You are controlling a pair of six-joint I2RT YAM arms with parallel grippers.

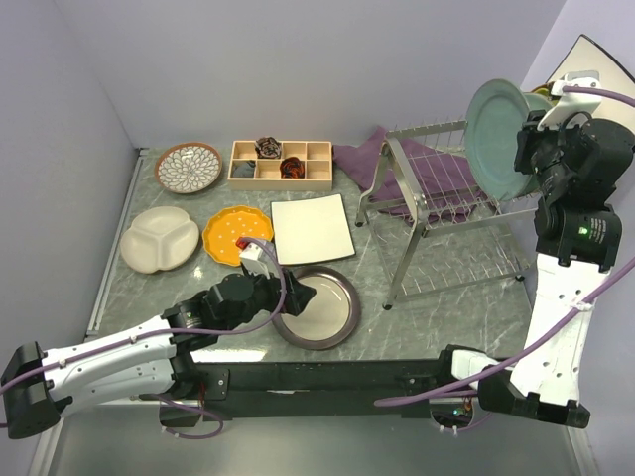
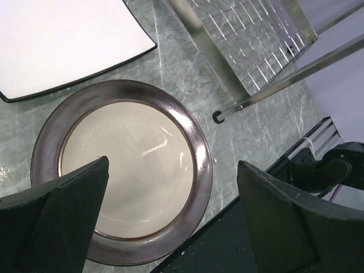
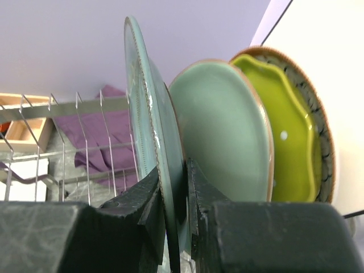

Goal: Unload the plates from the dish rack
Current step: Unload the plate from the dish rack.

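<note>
The silver wire dish rack (image 1: 446, 213) stands at the right of the table. My right gripper (image 1: 528, 149) is shut on the rim of an upright teal plate (image 1: 494, 139) at the rack's right end. In the right wrist view, the jaws (image 3: 176, 176) pinch the teal plate (image 3: 151, 114). Behind it stand a pale green plate (image 3: 224, 136) and a yellow-green plate (image 3: 284, 136). My left gripper (image 1: 298, 296) is open and empty well above a brown-rimmed cream plate (image 1: 319, 307) that lies flat on the table. That plate also shows between the open fingers in the left wrist view (image 2: 131, 170).
On the table lie a white square plate (image 1: 313, 228), an orange scalloped plate (image 1: 236, 235), a cream divided plate (image 1: 159, 238) and a petal-patterned plate (image 1: 189, 167). A wooden compartment tray (image 1: 281, 162) sits at the back. A purple cloth (image 1: 417, 169) lies under the rack.
</note>
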